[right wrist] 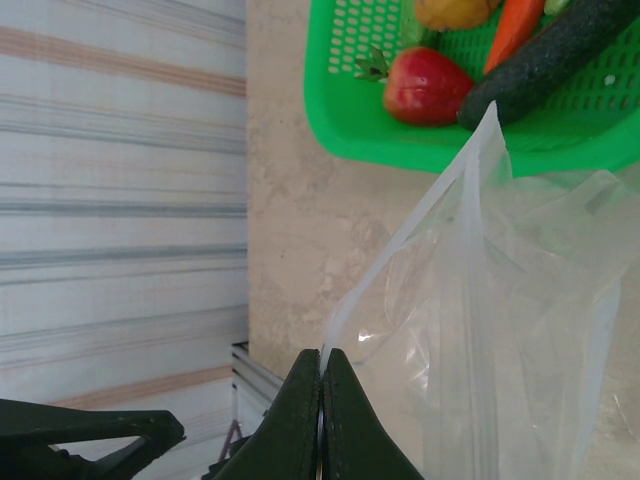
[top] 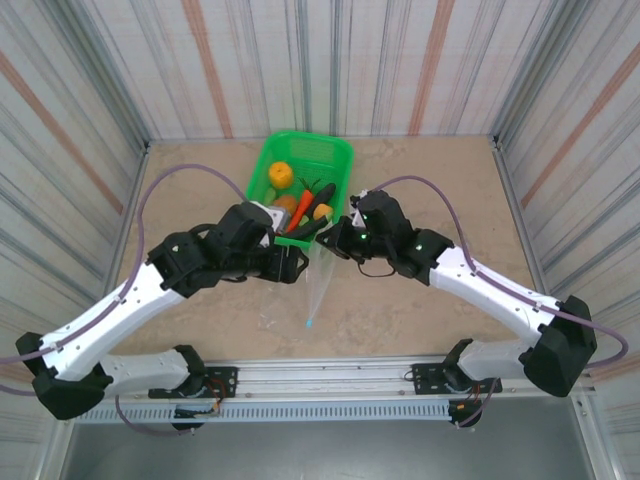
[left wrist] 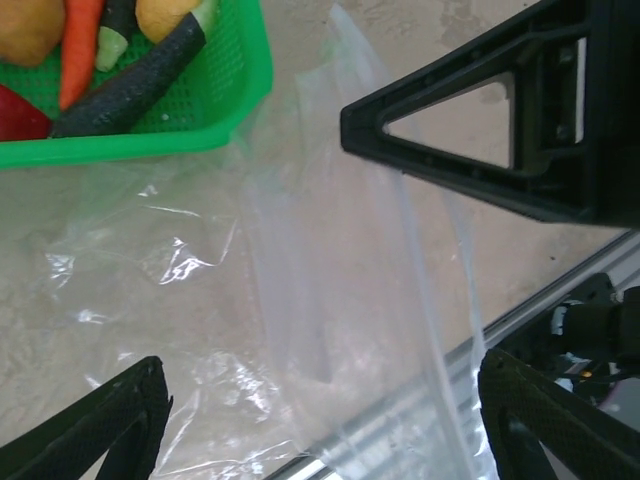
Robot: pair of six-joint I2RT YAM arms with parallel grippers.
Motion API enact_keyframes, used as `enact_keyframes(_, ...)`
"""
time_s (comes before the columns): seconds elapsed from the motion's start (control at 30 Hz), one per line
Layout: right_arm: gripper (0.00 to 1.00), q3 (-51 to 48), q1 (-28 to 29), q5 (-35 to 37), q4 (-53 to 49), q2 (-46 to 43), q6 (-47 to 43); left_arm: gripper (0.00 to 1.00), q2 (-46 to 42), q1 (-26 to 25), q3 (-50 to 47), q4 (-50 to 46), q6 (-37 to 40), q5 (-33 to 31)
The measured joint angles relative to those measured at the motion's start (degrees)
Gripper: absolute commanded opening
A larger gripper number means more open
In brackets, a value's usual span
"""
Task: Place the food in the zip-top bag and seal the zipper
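The right claw point(right wrist: 322, 368) is closed on a thin edge of the bag point(right wrist: 500, 300), and the film is pinched between its two fingers. The left claw point(left wrist: 320, 375) is open wide and nothing is held in it. The bag is seen between its fingers point(left wrist: 120, 425), but whether it is touched cannot be told. In the top view the two claws are found near each other, the left one just beside the bag and the right one at the bag's far end.

From the pinched edge the bag runs toward the near edge of the desk point(top: 420, 315), so its long axis is laid from far to near. Its far end seems to be lifted. The food point(top: 300, 205) is not in the bag. It is all lying in the green basket point(top: 325, 160), just beyond the bag's far end and ahead of both claws. As the right claw is occupied, the left one is judged to be the free one, either for opening the mouth or for taking a piece.

The bag is clear, thin and crinkled, with bright glints, and it is expected to fold easily. The zipper cannot be made out with certainty. The basket is made of stiff plastic mesh. In it a red strawberry point(right wrist: 425, 85), a tapered carrot point(right wrist: 515, 30), a long dark cucumber point(right wrist: 550, 60) and a rounded potato point(left wrist: 30, 30) are seen.
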Motion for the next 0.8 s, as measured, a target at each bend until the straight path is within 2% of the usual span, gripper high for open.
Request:
enact_keyframes(0.23,0.07,0.00,1.77,2.14,-0.15,0.50,0.11,0.79,5.05,-0.48,0.59,1.40,-1.44,1.86)
enact_keyframes(0.57,0.08,0.00,1.95,2.75,-0.15,0.81,0.11,0.58,9.46,-2.75,0.68,1.44,-2.16,0.33)
enact_keyframes(0.8,0.09,0.00,1.95,2.95,-0.15,0.81,0.11,0.29,11.39,-5.27,0.76,1.14,-1.05,-3.87)
